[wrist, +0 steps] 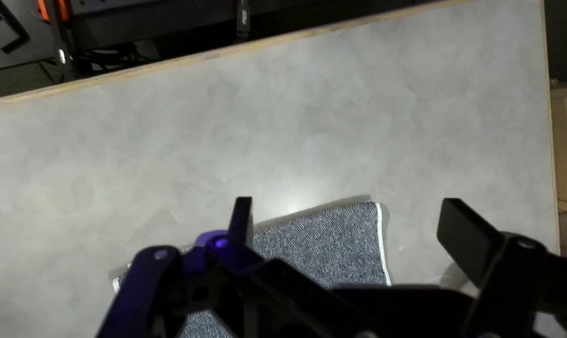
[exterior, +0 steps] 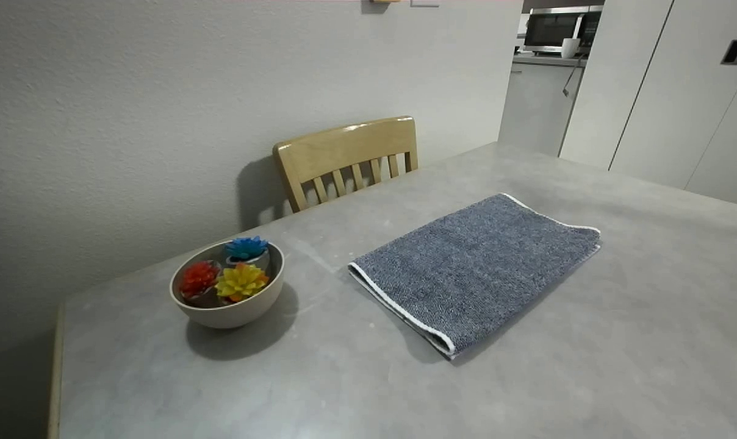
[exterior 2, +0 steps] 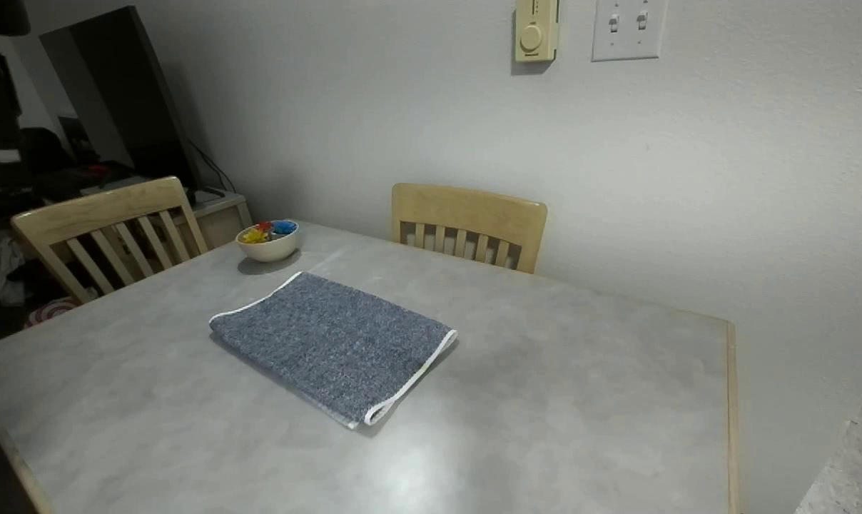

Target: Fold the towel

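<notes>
Gripper (wrist: pixel 347 211), wrist view: jaws parted wide, holding nothing; height over the table (wrist: pixel 311 117) hard to judge. Towel (exterior: pixel 475 268) lies doubled on the table, apart from the bowl (exterior: pixel 234 316). One fold appears complete; a further fold would call for descending and pinching both layers along one edge.

Exterior views: obliquely down over worktop (exterior: pixel 588 353), toward wall (exterior: pixel 161 91).
Wrist view: near, steeply downward, pincer (wrist: pixel 348 209) across lower frame.
Both exterior views share: towel (exterior: pixel 478 262), bowl (exterior: pixel 240 314).
</notes>
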